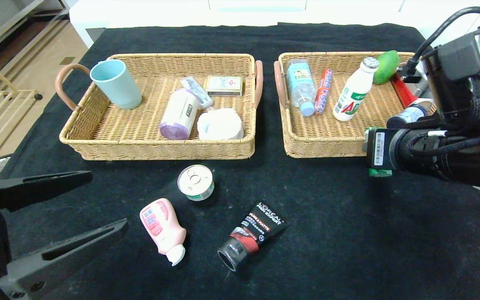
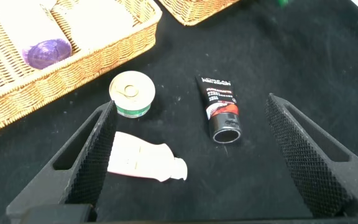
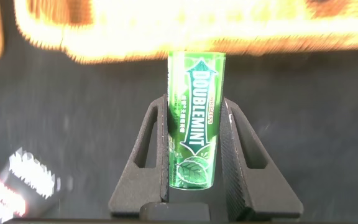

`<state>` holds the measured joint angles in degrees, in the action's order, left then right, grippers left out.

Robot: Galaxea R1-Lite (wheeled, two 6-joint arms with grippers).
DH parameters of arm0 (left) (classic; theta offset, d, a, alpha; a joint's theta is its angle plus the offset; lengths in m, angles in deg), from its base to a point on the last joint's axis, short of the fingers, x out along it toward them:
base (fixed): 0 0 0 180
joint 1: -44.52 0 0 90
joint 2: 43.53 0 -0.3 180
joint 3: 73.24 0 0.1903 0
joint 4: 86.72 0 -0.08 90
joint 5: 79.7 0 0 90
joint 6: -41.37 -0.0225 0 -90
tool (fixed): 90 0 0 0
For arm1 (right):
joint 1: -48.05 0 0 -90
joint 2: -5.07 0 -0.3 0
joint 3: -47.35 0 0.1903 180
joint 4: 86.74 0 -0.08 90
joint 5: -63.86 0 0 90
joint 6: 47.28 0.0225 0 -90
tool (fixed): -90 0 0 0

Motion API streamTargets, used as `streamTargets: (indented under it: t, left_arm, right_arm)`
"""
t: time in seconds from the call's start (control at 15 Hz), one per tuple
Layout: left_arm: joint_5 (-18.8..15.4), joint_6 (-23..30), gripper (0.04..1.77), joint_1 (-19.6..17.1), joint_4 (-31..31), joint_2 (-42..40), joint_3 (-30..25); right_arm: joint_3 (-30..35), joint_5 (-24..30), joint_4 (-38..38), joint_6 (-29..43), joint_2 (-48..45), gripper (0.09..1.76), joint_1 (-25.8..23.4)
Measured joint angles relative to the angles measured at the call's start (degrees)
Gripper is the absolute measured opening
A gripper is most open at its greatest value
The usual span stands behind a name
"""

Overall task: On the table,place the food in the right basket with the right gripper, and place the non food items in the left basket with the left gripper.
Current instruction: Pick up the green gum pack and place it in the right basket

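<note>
Right gripper [image 3: 194,146] (near right basket [image 1: 306,146]) clamps gum pack [image 3: 194,118].

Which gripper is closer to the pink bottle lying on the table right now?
Left. The left gripper hangs open just beside the pink bottle, which shows between its fingers in the left wrist view. The right gripper is far across the table by the right basket, shut on a gum pack.

Open left tool [image 2: 191,155] facing pink bottle [image 2: 143,160], can [image 2: 131,94], black tube [image 2: 219,107]
</note>
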<state>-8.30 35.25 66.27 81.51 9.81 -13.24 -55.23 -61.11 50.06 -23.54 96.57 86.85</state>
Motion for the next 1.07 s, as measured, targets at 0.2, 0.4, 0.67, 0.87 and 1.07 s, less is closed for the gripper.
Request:
streamTargets:
  t: [0.2, 0.4, 0.67, 0.87, 1.07]
  left_arm:
    - [0.0, 0.0, 1.72, 0.0, 0.0, -0.1, 0.0]
    - [0.0, 0.0, 1.72, -0.1, 0.1, -0.1, 0.1]
    - [0.1, 0.0, 1.72, -0.3, 0.0, -0.1, 0.1]
    - [0.1, 0.0, 1.72, -0.3, 0.0, -0.1, 0.0]
    - [0.0, 0.0, 1.72, -0.3, 0.0, -0.1, 0.0]
  right_arm:
    - [-2.2, 0.1, 4.0, -2.5, 1.7, 0.55, -5.4]
    - [-3.6, 0.2, 7.0, -4.4, 3.7, 0.55, -9.5]
    - [-7.2, 0.2, 7.1, -4.7, 5.6, 0.55, -12.8]
    - [-9.8, 0.2, 7.2, -4.4, 6.8, 0.55, -14.5]
    - [-10.6, 0.0, 7.2, -4.3, 7.6, 0.55, -15.3]
